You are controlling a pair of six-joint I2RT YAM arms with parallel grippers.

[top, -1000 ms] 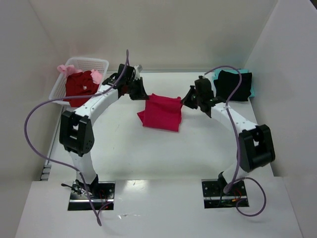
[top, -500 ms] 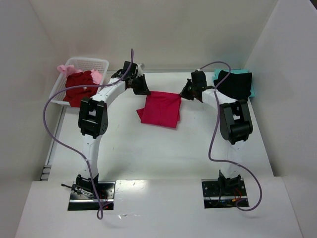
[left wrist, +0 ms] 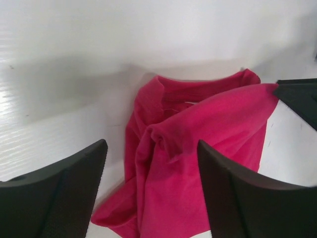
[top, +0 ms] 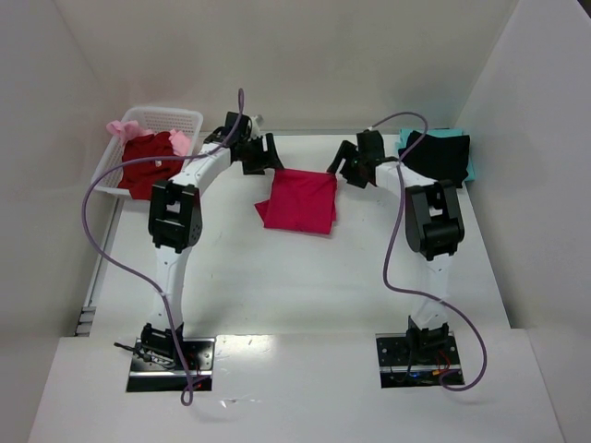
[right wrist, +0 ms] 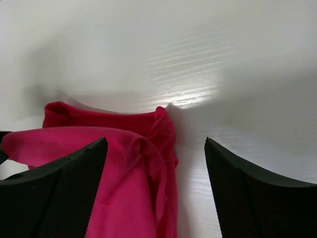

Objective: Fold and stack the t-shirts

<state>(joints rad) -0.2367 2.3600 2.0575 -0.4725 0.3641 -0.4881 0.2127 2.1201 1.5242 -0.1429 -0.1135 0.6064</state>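
Note:
The crimson-pink t-shirt (top: 297, 201) lies folded on the table's middle, and its far edge sits slightly rumpled. My left gripper (top: 269, 157) is open just past the shirt's far left corner, with the cloth (left wrist: 198, 148) lying loose between its fingers (left wrist: 59, 193). My right gripper (top: 343, 167) is open at the far right corner, over the shirt's bunched edge (right wrist: 114, 163). Neither holds the cloth. A black t-shirt (top: 438, 155) rests folded on a teal one (top: 469, 168) at the back right.
A white lattice basket (top: 175, 117) at the back left holds a dark red t-shirt (top: 148, 161) and a pale pink one (top: 120, 128). White walls close in the table at the back and sides. The right gripper's dark finger (left wrist: 302, 99) shows in the left wrist view.
Both grippers opened and let go of the crimson-pink shirt's far corners. The lifted far edge dropped onto the table, still bunched. Both arms reached further back.

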